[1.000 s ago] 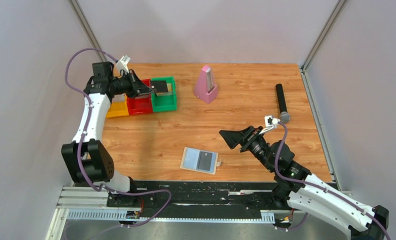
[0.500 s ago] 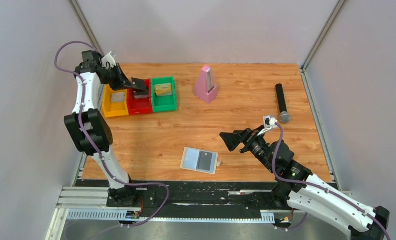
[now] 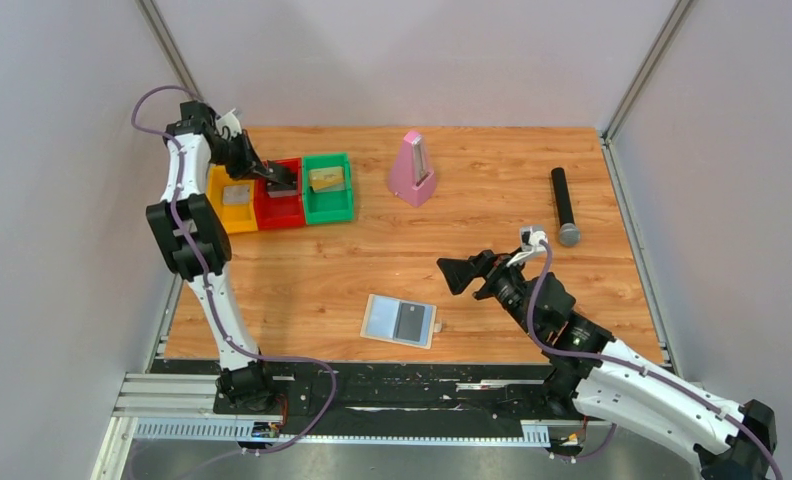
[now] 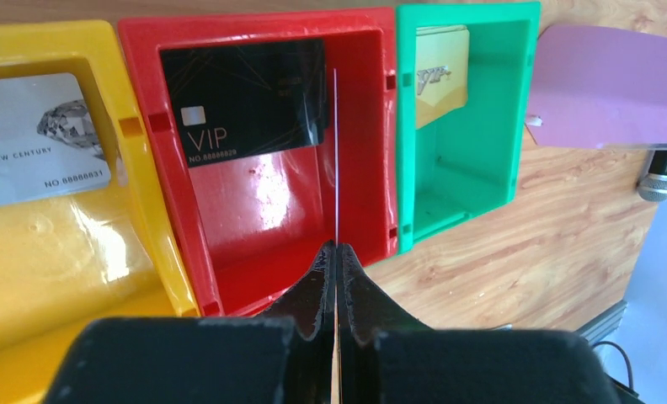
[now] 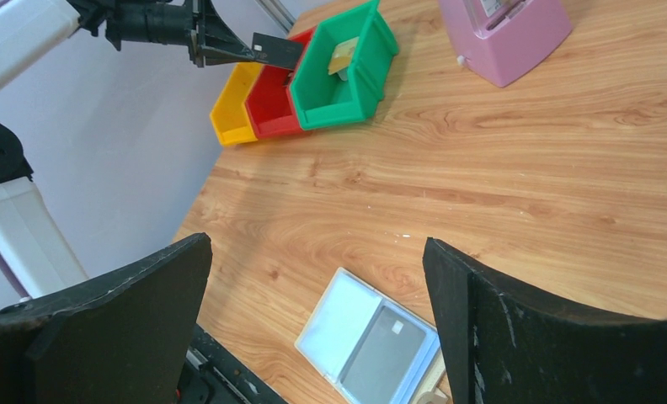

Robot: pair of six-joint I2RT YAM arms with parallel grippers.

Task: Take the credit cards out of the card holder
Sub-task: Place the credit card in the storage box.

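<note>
Three bins (image 3: 277,212); one card holder (image 3: 382,318)

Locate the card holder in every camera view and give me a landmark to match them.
Top external: card holder lies open, low centre, near the table's front edge.
Left wrist: not in it.
Right wrist: card holder at bottom centre, partly cut off.
Shared landmark: the green bin, which shows in all three views.
</note>
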